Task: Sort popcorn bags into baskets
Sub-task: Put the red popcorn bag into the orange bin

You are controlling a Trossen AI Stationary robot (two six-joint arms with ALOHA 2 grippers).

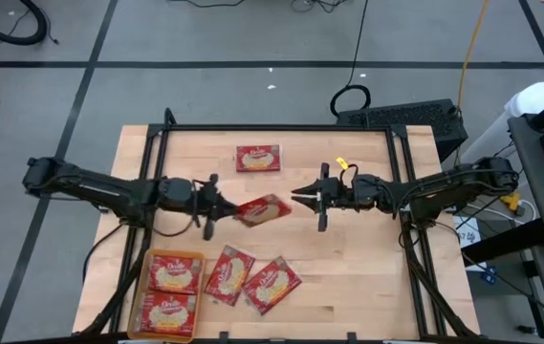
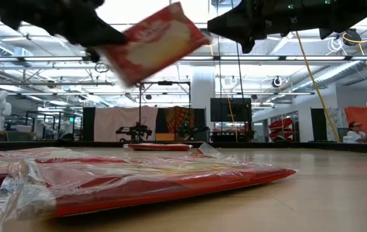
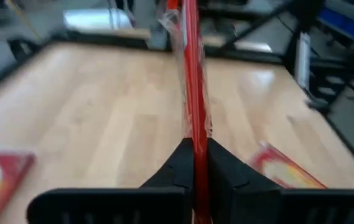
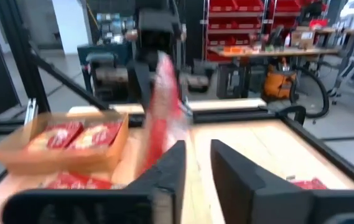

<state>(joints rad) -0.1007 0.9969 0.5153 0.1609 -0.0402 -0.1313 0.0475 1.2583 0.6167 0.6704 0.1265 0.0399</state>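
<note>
**benchwatcher:** Over the middle of the counter (image 1: 348, 277), the left gripper (image 1: 216, 204) has a popcorn bag (image 1: 263, 210) up in the air. Fingers pinched tight on one edge of it; the left wrist view shows the packet edge-on, a thin red line squeezed between the two dark fingers (image 3: 177, 171). It's a flat red packet with a cream-yellow oval on the face, tilted in the low view.

**tray_guy:** And the right gripper (image 1: 302, 197)?

**benchwatcher:** Just beside the other end of the same bag, facing the left one. Its fingers stand a little apart with nothing between them, as far as the right wrist view shows; the bag sits off to one side of the gap, and it's too smeary to say whether a finger touches it.

**tray_guy:** Where's everything else?

**benchwatcher:** Orange basket (image 1: 142, 287) at the near left corner of the counter, two bags in it (image 1: 174, 274) (image 1: 168, 312), one after the other. Its near end is cut off by the edge of the high view. Two more bags (image 1: 228, 275) (image 1: 272, 284) lie flat just beside the basket, angled, touching or slightly overlapping each other, can't tell which. One lone bag (image 1: 257, 158) sits near the far edge, well apart from the rest.

**tray_guy:** Print readable?

**benchwatcher:** Nope, too small. Clear wrap shows on the nearest bag in the low view.
</note>
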